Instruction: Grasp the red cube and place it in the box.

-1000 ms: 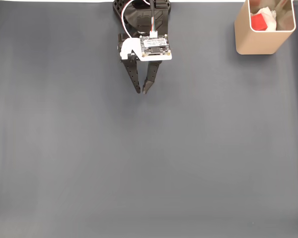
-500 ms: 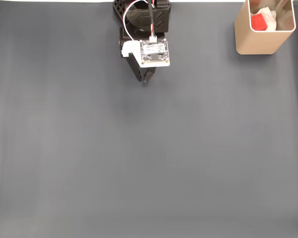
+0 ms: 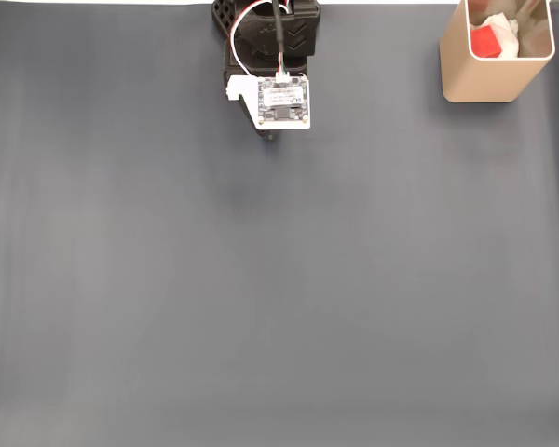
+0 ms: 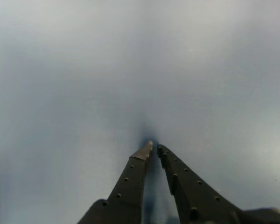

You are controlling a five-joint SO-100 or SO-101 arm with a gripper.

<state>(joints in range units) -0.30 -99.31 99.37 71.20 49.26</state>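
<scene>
the red cube (image 3: pixel 485 41) already sits inside the box (image 3: pixel 489 79) beside a white wad, looking light, rigid and matte, best pinched across 2 flat opposite faces, while the gripper (image 4: pixel 154 147) hangs nearly closed and empty.

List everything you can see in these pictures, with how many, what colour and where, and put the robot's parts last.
small matte red cube: one, bright red, inside the box, fixed view top right.
white wad of paper: one, white, in the box beside the cube.
tall thin-walled beige box: one, beige, top right corner of the mat.
dark grey table mat: one, grey, covering the table.
arm: one, black with a white camera board, top centre.
end effector: one, black, fingertips nearly together, holding nothing.
</scene>
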